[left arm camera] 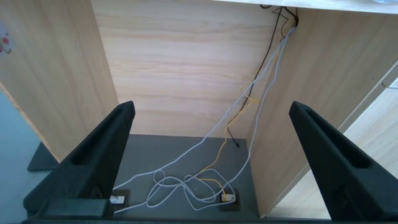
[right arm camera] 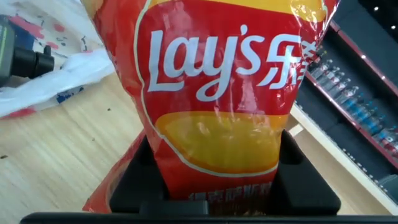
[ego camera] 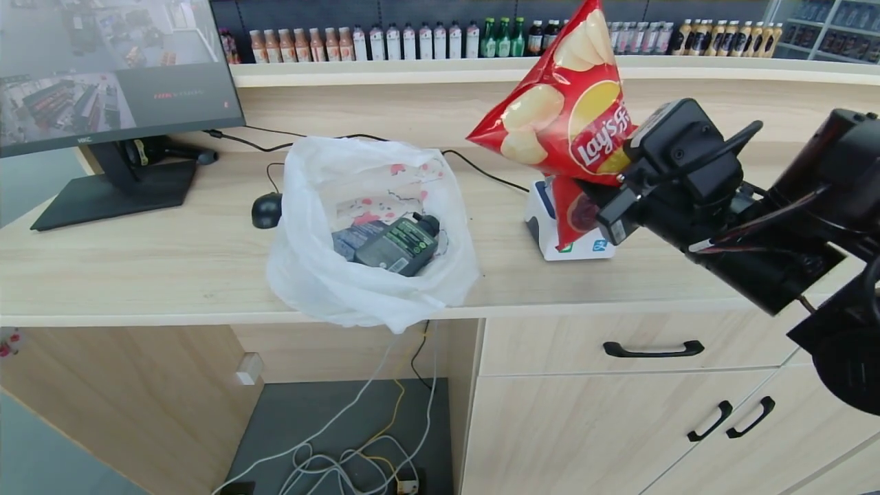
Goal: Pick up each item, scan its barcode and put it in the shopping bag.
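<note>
The right tool (ego camera: 605, 199) is clenched on the lower part of the red chip bag (ego camera: 564, 117), which it holds up in the air at the upper right of the middle of the head frame. The bag's bottom corner hangs just over the white scanner (ego camera: 550, 237) that stands on the wooden surface (ego camera: 137, 268). I judge that the scanning step is in hand. I cannot tell if the barcode is turned to the scanner, because the printed front faces the camera.

The white shopping bag (ego camera: 323, 275) sits open at the centre of the frame, left of the scanner and near it, with a dark pouch (ego camera: 399, 244) already inside. After the scan, the next move probably calls for carrying the chips to the left until they are over the bag's mouth, then lowering and releasing. The chip bag is light and puffy, so it may catch on the thin rim.

The head view gives the whole arrangement of chip bag, scanner and shopping bag. The right wrist view gives the grip from close: the right tool (right arm camera: 214, 186) has its dark fingers (right arm camera: 134, 180) pressing the chip bag (right arm camera: 217, 81) from both sides. The left wrist view adds the left tool (left arm camera: 214, 168), released and spread wide, holding nothing. It faces the recess under the surface, where loose cables (left arm camera: 205, 186) lie on the floor.
</note>
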